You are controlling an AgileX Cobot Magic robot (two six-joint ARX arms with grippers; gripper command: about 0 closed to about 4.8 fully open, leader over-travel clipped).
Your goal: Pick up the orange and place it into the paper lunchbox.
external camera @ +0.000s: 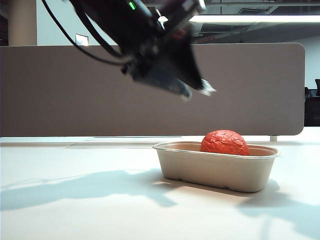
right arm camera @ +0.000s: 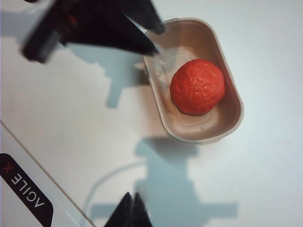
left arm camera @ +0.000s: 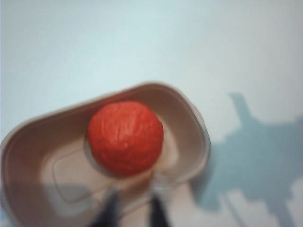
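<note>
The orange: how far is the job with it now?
Done: the orange lies inside the paper lunchbox, touched by neither gripper. In hand: nothing; the left gripper hangs empty above the box, and the right gripper is shut, off to the side. Left: only moving the arm clear.

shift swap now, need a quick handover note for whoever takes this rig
Left gripper: raised above the table, up and left of the paper lunchbox, holding nothing; jaws a little apart in its wrist view.
Right gripper: shut, empty, off to the side away from the lunchbox.
Orange: sitting inside the lunchbox, toward one end, clear of both grippers.
Done: orange picked and placed.
Left: nothing on the task; probably just bring the left arm clear.
</note>
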